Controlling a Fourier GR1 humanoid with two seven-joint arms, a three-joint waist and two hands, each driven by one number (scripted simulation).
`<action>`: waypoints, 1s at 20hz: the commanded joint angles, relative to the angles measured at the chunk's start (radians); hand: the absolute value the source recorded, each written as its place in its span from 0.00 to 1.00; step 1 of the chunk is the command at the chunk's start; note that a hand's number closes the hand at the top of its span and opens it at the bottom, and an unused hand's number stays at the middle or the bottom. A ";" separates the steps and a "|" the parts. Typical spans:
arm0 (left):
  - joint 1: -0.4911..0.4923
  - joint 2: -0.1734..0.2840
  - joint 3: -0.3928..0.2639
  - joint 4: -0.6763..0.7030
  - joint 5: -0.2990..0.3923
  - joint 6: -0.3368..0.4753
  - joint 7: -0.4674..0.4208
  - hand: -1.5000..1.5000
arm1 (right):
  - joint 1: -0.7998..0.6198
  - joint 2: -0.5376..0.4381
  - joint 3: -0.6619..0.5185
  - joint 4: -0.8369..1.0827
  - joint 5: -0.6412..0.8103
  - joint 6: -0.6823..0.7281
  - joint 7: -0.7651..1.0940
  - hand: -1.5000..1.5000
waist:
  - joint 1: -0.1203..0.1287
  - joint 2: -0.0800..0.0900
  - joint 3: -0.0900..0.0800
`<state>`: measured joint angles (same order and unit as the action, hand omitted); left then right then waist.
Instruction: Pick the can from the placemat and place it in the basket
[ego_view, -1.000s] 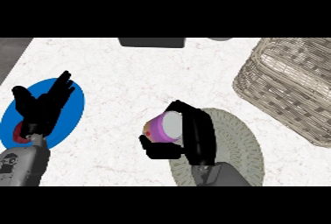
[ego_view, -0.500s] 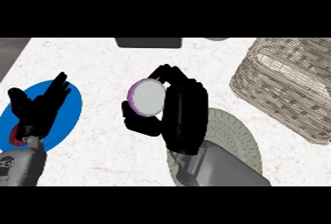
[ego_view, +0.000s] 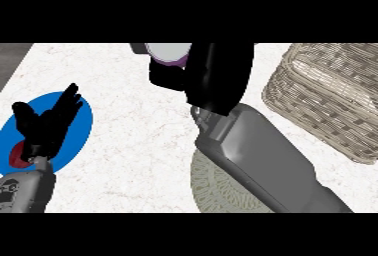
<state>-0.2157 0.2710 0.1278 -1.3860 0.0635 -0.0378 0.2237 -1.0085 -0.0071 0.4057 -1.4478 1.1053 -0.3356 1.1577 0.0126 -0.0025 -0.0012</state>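
Observation:
My right hand (ego_view: 210, 75) is raised high near the view's top centre, curled round a purple can (ego_view: 170, 52) with a pale lid; only the can's lower part shows below the top edge. The grey-green round placemat (ego_view: 221, 192) lies at the bottom centre, mostly hidden under my right forearm. A woven wicker basket (ego_view: 332, 95) stands at the right, apart from the hand and can. My left hand (ego_view: 48, 125) rests open, fingers up, over a blue plate (ego_view: 77, 132) at the left.
A small red object (ego_view: 16, 155) lies on the blue plate beside my left wrist. The white speckled counter (ego_view: 140, 145) spreads between the plate and the placemat. A dark strip borders the counter at the upper left.
My right hand has lifted the can further up and away from the placemat, toward the view's top. The forearm now fills the centre. The left hand has stayed still.

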 joint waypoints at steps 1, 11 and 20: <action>0.002 -0.016 -0.009 -0.005 -0.010 0.011 0.000 0.50 | -0.102 -0.013 -0.139 0.044 0.007 0.079 0.080 1.00 | -0.008 0.001 0.001; -0.003 0.012 0.014 -0.038 0.001 0.000 0.036 0.50 | -0.051 -0.157 -0.299 0.125 0.068 0.149 0.012 1.00 | -0.014 -0.002 0.002; 0.023 -0.048 -0.007 0.012 -0.035 0.028 -0.033 0.50 | 0.163 -0.252 -0.392 0.077 0.014 0.107 -0.191 1.00 | -0.017 0.003 0.001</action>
<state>-0.1914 0.2582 0.1401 -1.3990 0.0540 -0.0346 0.2149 -0.9379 -0.2263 0.0358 -1.3566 1.1333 -0.2185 1.0100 -0.0017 -0.0016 0.0000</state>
